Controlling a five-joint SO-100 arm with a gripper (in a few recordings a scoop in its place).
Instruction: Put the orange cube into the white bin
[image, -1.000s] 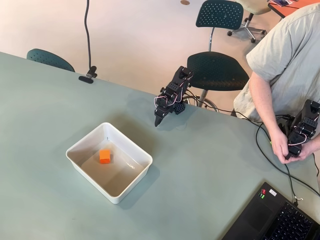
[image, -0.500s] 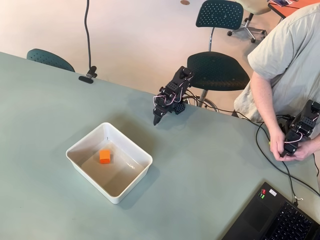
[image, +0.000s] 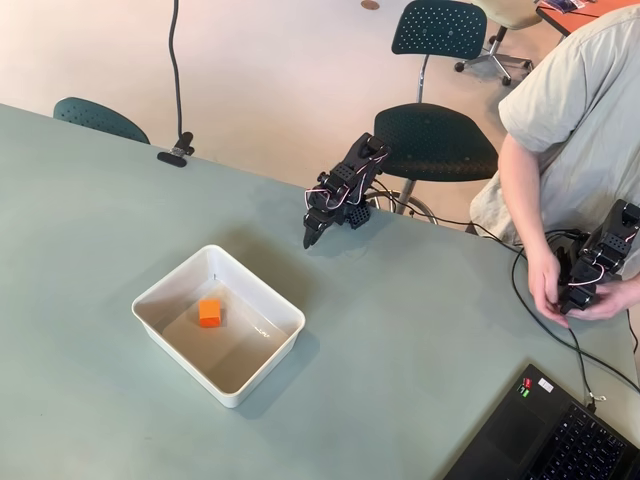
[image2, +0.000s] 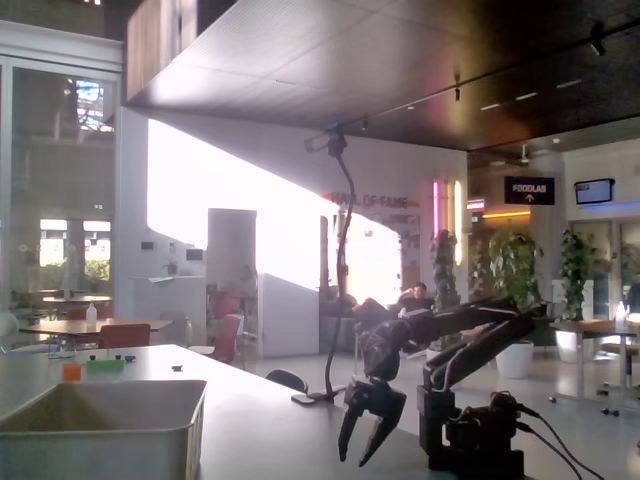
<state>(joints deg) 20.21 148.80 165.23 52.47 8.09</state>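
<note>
While the overhead view looked straight into the shallow white plastic bin (image: 219, 325) and showed the small orange cube (image: 209, 312) resting on its floor toward the upper-left part, the fixed view met the bin (image2: 100, 432) side-on, its near wall hiding what lay inside. From that low side angle the black two-finger gripper (image2: 364, 449) pointed down just above the pale green table (image2: 270, 430), its fingers spread apart and holding nothing. Seen from overhead, the gripper (image: 310, 238) sat well apart from the bin, up and to the right, with bare tabletop between them. Nearby stood a black gooseneck clamp (image: 174, 155) at the table's far edge, a laptop (image: 555, 430) at the lower right corner, and dark green chairs (image: 433, 140) beyond the table.
</note>
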